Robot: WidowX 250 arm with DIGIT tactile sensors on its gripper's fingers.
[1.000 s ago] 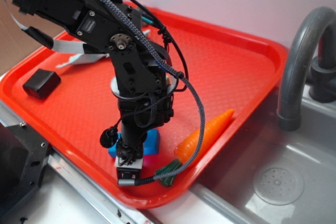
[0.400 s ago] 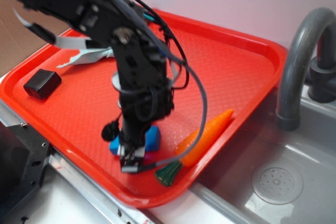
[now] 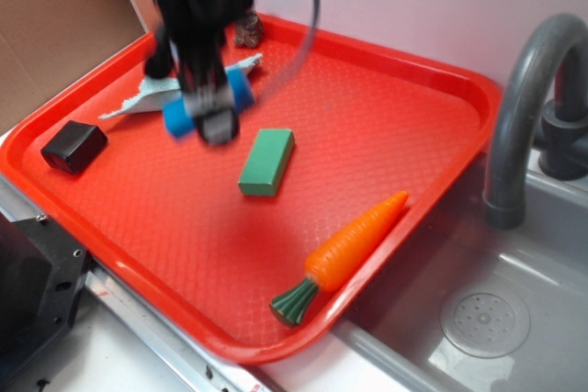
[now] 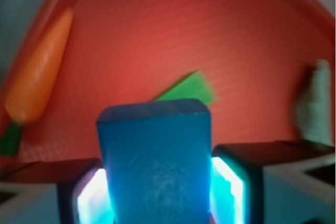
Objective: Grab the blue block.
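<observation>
Since a second ago, arm and blue block [image 3: 207,106] have gone from lower centre to upper left of the exterior frame, uncovering the green block [image 3: 267,162] on the red tray [image 3: 386,126]. Gripper [image 4: 157,192] is clamped on the blue block, pads [image 4: 227,182] against both sides, block clear of the tray. Motion blur heavy. Toy carrot [image 3: 354,243] sits lower right, small black box [image 3: 73,147] far left. Judgement: keep squeeze steady, lift slowly so the smooth faces don't slip
</observation>
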